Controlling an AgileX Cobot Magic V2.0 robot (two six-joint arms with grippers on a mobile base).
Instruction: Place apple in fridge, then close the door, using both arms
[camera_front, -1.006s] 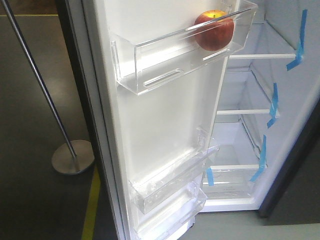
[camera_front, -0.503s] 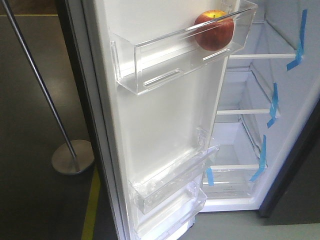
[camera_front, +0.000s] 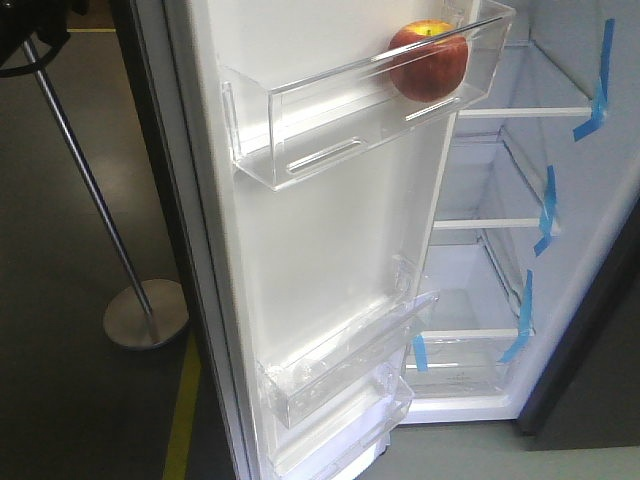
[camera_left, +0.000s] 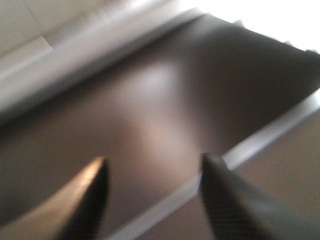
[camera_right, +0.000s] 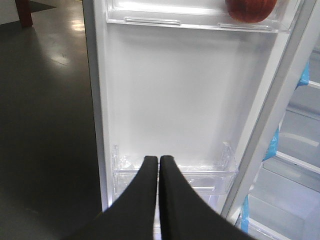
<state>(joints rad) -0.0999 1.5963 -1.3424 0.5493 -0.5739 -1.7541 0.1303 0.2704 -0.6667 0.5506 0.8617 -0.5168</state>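
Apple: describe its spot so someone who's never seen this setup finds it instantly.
Start at the open fridge door, white on the inside with clear plastic bins. Go to the top clear bin; the apple sits at the end nearest the fridge interior. It is the only red, round thing there; the lower bins look empty.

My front camera looks down at the open door (camera_front: 330, 250); my right wrist faces its inner side close up; my left wrist view is blurred.

One apple (camera_front: 428, 60) sits in one of three clear door bins (camera_front: 300, 130). Four blue tape strips (camera_front: 546, 210) mark the fridge interior. One metal stand (camera_front: 140, 310) is on the floor.
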